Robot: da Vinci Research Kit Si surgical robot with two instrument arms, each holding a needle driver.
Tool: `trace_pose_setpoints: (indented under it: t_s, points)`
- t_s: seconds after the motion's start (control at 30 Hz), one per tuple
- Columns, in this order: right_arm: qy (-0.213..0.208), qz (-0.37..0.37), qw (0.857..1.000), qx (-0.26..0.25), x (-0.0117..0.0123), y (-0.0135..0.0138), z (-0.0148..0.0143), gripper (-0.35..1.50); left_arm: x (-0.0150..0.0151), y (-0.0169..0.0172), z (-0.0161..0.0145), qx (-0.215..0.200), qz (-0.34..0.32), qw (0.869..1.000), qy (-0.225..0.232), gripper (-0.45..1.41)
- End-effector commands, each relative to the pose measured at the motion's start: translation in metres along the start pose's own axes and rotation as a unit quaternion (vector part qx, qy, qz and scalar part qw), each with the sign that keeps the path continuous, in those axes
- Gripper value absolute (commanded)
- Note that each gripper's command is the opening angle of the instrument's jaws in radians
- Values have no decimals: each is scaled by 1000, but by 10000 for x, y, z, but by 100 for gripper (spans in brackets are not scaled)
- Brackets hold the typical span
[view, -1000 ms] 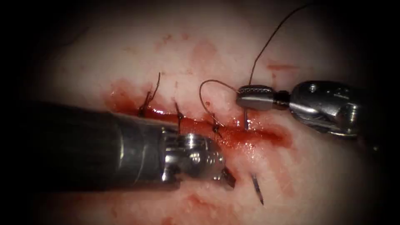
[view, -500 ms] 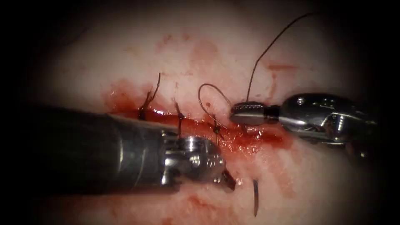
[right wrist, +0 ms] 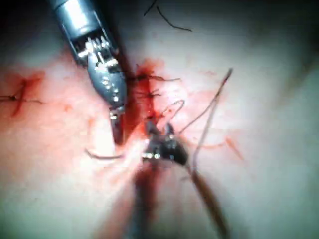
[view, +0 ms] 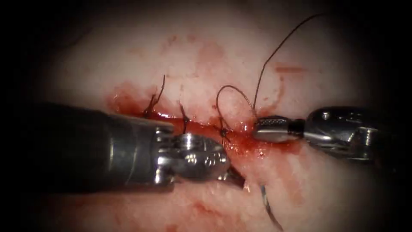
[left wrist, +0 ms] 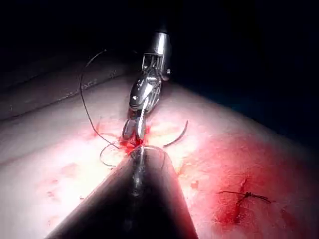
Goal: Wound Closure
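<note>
The needle is in the tissue. Its pointed end sticks out below the cut in the endoscope view, and the rest is buried. My right tool lies at the right end of the cut, just above it, with its jaws open and nothing between them. The thread rises from beside it and loops up and away. My left tool presses on the tissue below the cut, just left of the needle's point. The curved needle also shows beside the right tool, and again as the needle near the left tool.
Earlier stitches with short cut thread ends cross the cut to the left. Red fluid pools along the cut. The left tool's thick shaft covers the lower left of the tissue. A separate stitched spot lies off to the side.
The right tool came down to the cut, driving the needle in, then slid right and its jaws parted. The needle's point came out further below the cut. The left tool edged left.
</note>
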Motion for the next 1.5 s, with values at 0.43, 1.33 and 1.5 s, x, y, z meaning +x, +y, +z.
trace_pose_setpoints:
  t_s: [0.43,1.33,1.5]
  points:
    - [41,-5,999,-20,18,10,-26,98,-24,37,2,38,81,988,124,56]
    - [43,-14,999,-24,-1,14,-16,93,31,39,27,137,71,966,209,51]
    - [43,-17,999,-24,-1,14,-17,91,33,35,33,139,69,966,208,46]
